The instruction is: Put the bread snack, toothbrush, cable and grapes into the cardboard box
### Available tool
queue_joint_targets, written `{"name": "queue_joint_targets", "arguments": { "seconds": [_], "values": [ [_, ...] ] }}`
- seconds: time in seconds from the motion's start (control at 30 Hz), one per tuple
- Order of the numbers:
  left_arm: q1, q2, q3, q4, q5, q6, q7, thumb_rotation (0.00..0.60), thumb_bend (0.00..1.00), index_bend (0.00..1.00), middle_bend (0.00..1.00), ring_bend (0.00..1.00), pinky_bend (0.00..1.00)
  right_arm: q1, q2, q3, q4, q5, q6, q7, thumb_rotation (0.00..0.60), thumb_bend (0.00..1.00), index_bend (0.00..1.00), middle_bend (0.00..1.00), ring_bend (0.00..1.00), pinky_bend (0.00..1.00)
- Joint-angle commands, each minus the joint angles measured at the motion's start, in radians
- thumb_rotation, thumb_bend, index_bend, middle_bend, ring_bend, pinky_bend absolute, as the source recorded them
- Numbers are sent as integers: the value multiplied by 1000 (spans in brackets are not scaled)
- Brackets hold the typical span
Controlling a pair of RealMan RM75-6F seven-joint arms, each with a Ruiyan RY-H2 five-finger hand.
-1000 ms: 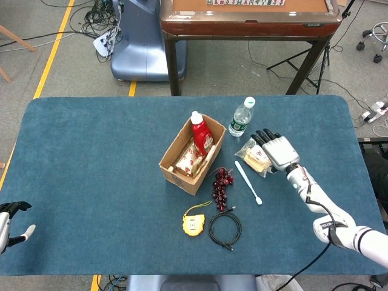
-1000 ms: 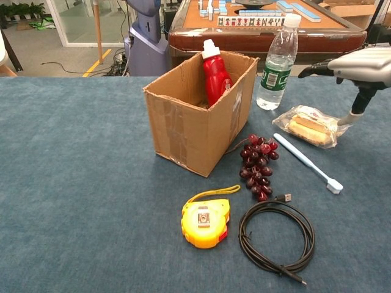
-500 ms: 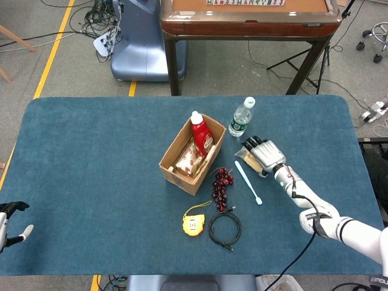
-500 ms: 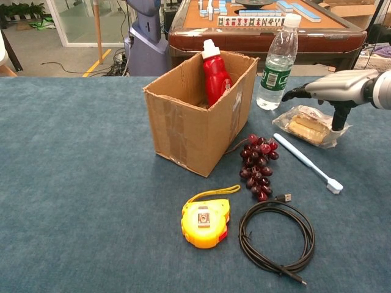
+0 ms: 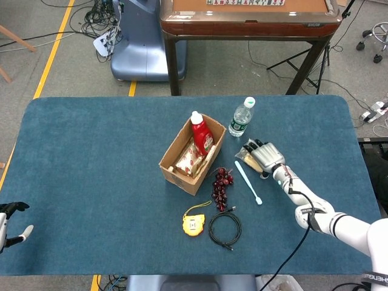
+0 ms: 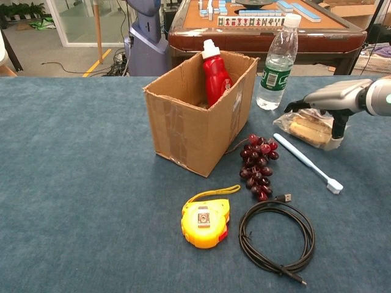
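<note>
While the right hand (image 6: 325,97) lies flat over the bread snack (image 6: 306,127), its fingers are spread across the top of the clear wrapper and the thumb points down at the packet's right edge; no closed grip is visible, so the hand reads as open and resting on the packet. The snack sits on the blue table (image 5: 91,170), right of the cardboard box (image 6: 198,113) and just beside the water bottle (image 6: 278,58). The toothbrush (image 6: 307,162) lies diagonally just in front of the snack, apart from the hand. The grapes (image 6: 258,165) lie against the box's front right corner. The black cable (image 6: 276,238) is coiled nearest the camera, beside a yellow tape measure (image 6: 206,221). A red bottle (image 6: 214,73) stands tilted inside the box. The left hand (image 5: 11,221) hangs at the table's far left edge, fingers apart, holding nothing.
</note>
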Motion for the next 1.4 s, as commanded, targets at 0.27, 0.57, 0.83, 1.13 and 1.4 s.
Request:
{"name": "queue_joint_targets", "arguments": {
  "seconds": [0.27, 0.57, 0.83, 1.13, 1.4],
  "values": [
    [1, 1, 0, -1, -1, -1, 0, 600, 211, 376, 405, 311, 486, 8, -13, -24, 7, 27, 27, -8, 600, 0, 158, 374, 300, 461],
    [1, 0, 1, 0, -3, -6, 4, 600, 212, 376, 405, 311, 486, -8, 18, -31, -32, 18, 80, 2, 600, 0, 285, 493, 449, 533],
    [-1, -1, 1, 1, -7, -12, 9, 600, 212, 376, 405, 311, 486, -36, 204, -8, -292, -1, 222, -38, 600, 0, 285, 493, 449, 533],
    [-2, -3, 1, 1, -8, -15, 12, 600, 212, 376, 405, 311, 486, -45, 409, 45, -609, 10, 375, -131, 600, 0, 286, 493, 449, 533],
    [-2, -4, 1, 1, -9, -17, 12, 600, 212, 376, 405, 311, 486, -28, 467, 116, -738, 33, 463, -157, 600, 0, 294, 494, 450, 537]
  ]
}}
